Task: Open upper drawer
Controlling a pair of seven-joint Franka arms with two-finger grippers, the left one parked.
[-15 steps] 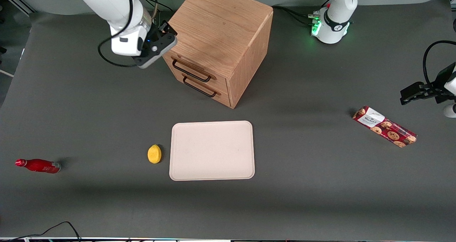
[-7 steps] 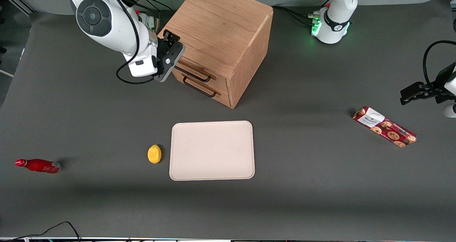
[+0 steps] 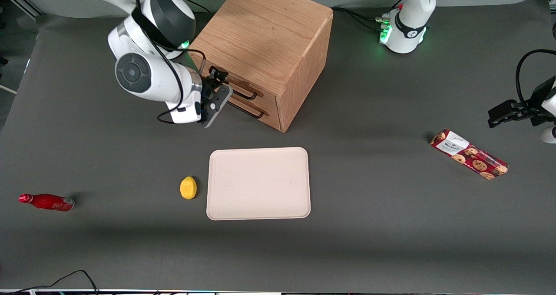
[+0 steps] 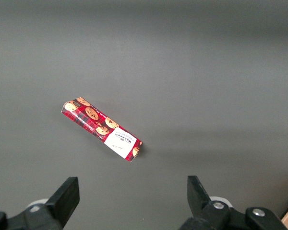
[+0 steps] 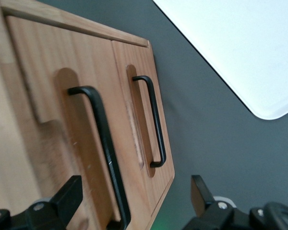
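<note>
The light oak cabinet (image 3: 265, 34) stands near the working arm's base, with both drawers shut. The upper drawer (image 3: 268, 99) has a thin black bar handle (image 3: 244, 95); the lower drawer's handle (image 3: 254, 112) sits just beneath it. My gripper (image 3: 222, 85) is right in front of the drawer fronts, at the end of the handles nearer the working arm. In the right wrist view the gripper (image 5: 134, 194) is open, its fingers (image 5: 69, 196) wide apart on either side of the upper handle (image 5: 105, 153). Nothing is gripped. The lower handle (image 5: 153, 120) lies outside the fingers.
A cream tray (image 3: 258, 183) (image 5: 240, 48) lies on the table nearer the front camera than the cabinet, with a yellow lemon (image 3: 188, 187) beside it. A red bottle (image 3: 45, 202) lies toward the working arm's end. A cookie pack (image 3: 469, 154) (image 4: 102, 129) lies toward the parked arm's end.
The right arm has swung down from beside the cabinet's top corner to in front of the drawers. Its gripper now faces the upper handle. The drawers have not moved.
</note>
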